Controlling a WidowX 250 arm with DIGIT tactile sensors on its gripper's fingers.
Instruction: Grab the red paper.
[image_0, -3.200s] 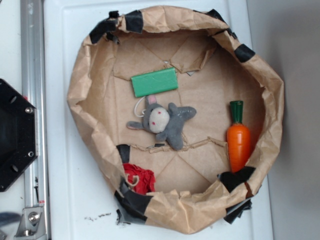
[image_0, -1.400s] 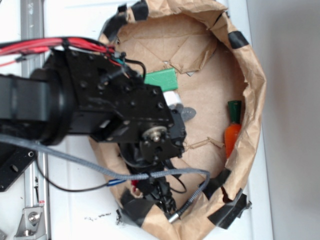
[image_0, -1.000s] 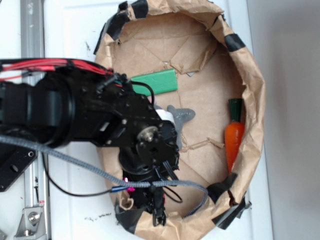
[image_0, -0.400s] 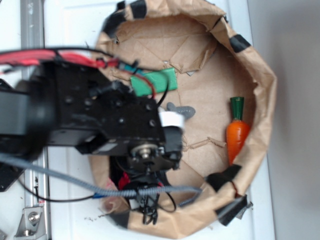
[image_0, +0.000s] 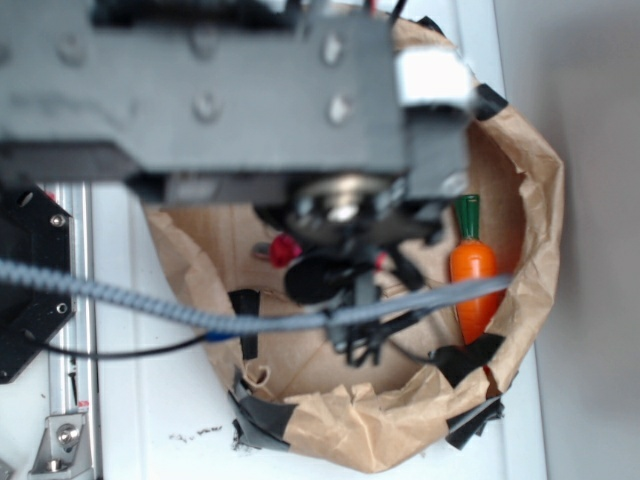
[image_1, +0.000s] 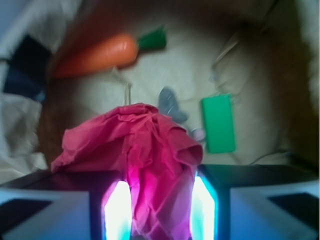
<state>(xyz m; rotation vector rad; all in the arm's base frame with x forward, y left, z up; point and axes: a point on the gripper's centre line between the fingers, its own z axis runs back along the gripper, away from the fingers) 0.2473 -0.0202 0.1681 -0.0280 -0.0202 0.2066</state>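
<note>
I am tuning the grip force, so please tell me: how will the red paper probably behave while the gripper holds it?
The red paper looks crumpled and soft, so it will probably squash between the fingers rather than resist. It seems light for its size. Loose folds spill beyond the gripper, so parts may flop or unfold; slipping seems unlikely.

Robot lab bench setup: white tabletop (image_0: 150, 400), aluminium rail (image_0: 72, 300), black mounting plate (image_0: 25, 300) bolted at edge, taped brown-paper bin (image_0: 400, 435) stocked with toy props, cabling (image_0: 150, 305) exposed.
</note>
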